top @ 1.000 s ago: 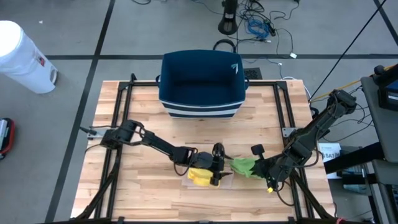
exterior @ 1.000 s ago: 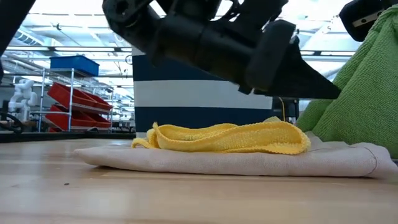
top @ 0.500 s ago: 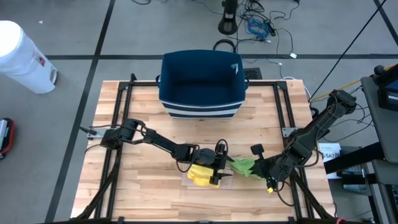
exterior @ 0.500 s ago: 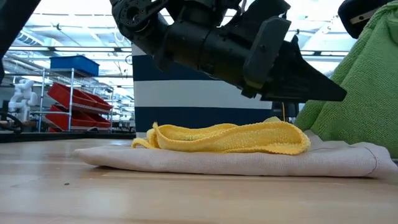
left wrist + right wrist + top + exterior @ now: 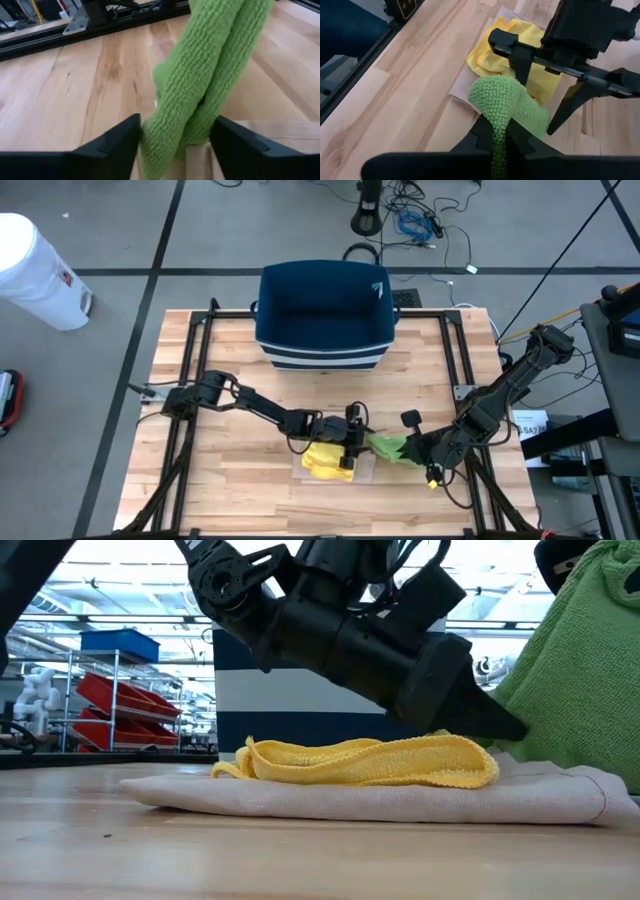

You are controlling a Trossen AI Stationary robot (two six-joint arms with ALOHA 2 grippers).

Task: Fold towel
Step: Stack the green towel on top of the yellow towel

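Observation:
A green towel point(image 5: 385, 445) hangs bunched from my right gripper point(image 5: 405, 448), which is shut on it, right of the table's middle. Its lower end point(image 5: 525, 735) comes down to a flat beige towel point(image 5: 400, 802) on the table. A crumpled yellow towel point(image 5: 325, 460) lies on the beige one. My left gripper point(image 5: 175, 150) is open and reaches in from the left. Its two fingers point(image 5: 115, 147) stand on either side of the green towel's hanging part point(image 5: 200, 85). My right gripper pinches a bunched fold of the green towel point(image 5: 499, 107) between its two fingers, slanting down from the table's right side. The towel hangs below the hold in several layers. My left gripper: I cannot tell whether its fingers touch the green towel between them.
A dark blue bin point(image 5: 325, 305) stands at the table's far middle. Black frame rails point(image 5: 455, 350) run along the table's sides. A white bucket point(image 5: 35, 270) is on the floor off the far left corner. Bare wood lies left of the towels.
My left gripper has moved slightly down, over the yellow towel. Its open fingers now stand around the green towel's hanging part. The yellow and beige towels have stayed where they were.

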